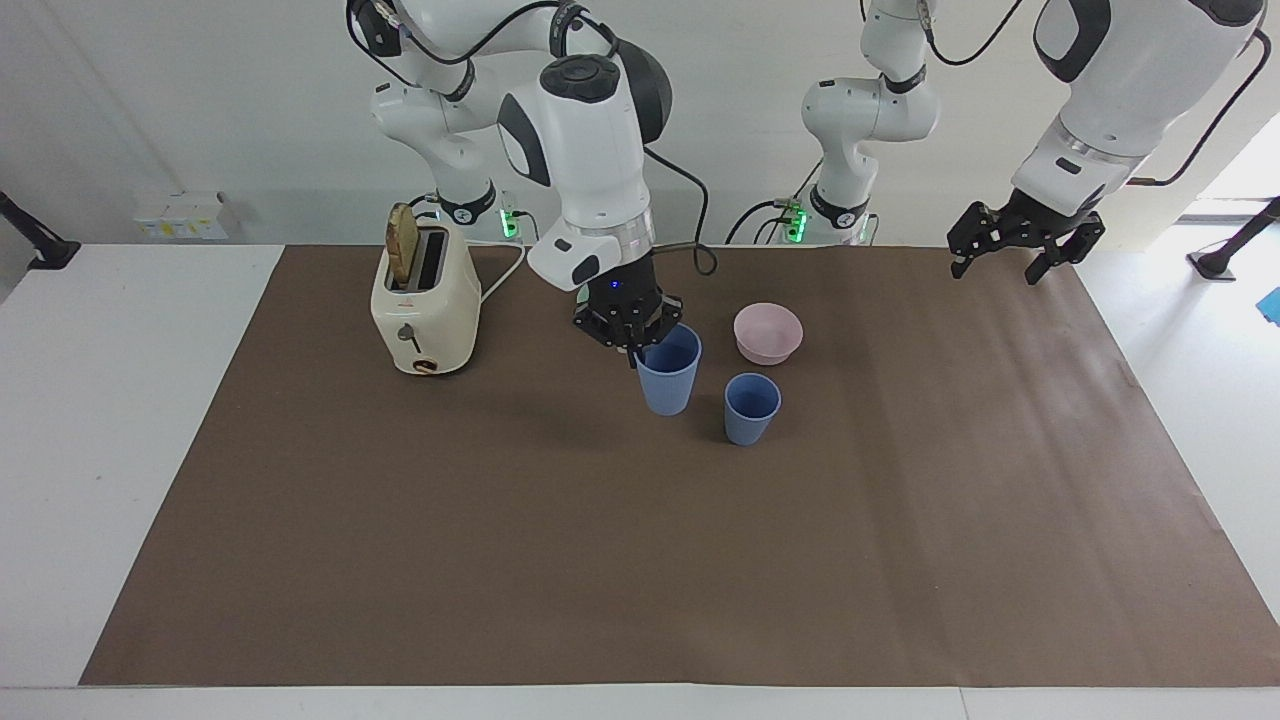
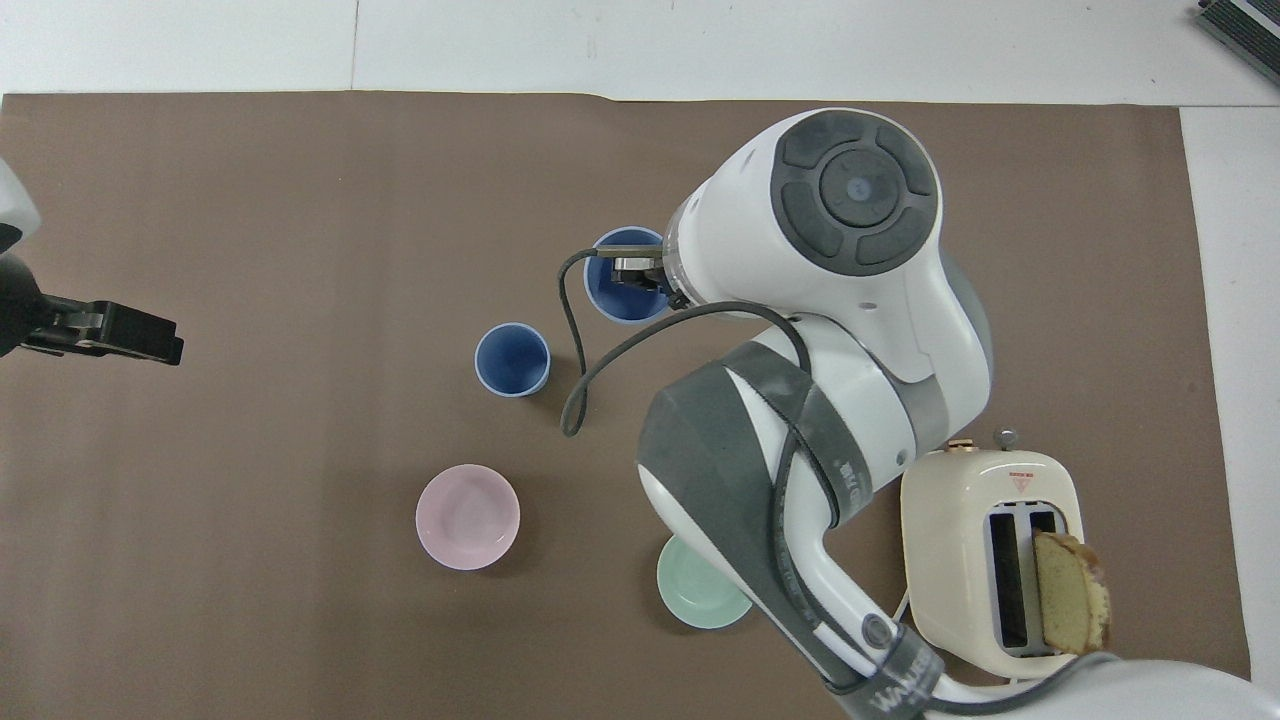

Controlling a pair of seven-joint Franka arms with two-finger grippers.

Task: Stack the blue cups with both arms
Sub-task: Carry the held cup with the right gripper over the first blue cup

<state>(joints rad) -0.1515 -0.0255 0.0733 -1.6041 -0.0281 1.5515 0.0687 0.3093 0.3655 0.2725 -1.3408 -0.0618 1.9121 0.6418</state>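
Observation:
One blue cup [image 1: 752, 408] [image 2: 512, 359] stands upright on the brown mat, just farther from the robots than the pink bowl [image 1: 768, 332]. My right gripper [image 1: 640, 345] [image 2: 640, 275] is shut on the rim of the other blue cup [image 1: 669, 372] [image 2: 615, 295]. That cup hangs upright well above the mat, close beside the standing cup on the right arm's side. My left gripper [image 1: 997, 270] [image 2: 150, 335] waits open and holds nothing, raised over the mat's edge at the left arm's end.
The pink bowl [image 2: 467, 516] sits close to the standing cup. A teal bowl [image 2: 695, 598] is mostly covered by the right arm. A cream toaster [image 1: 424, 300] [image 2: 990, 560] with a bread slice stands toward the right arm's end, near the robots.

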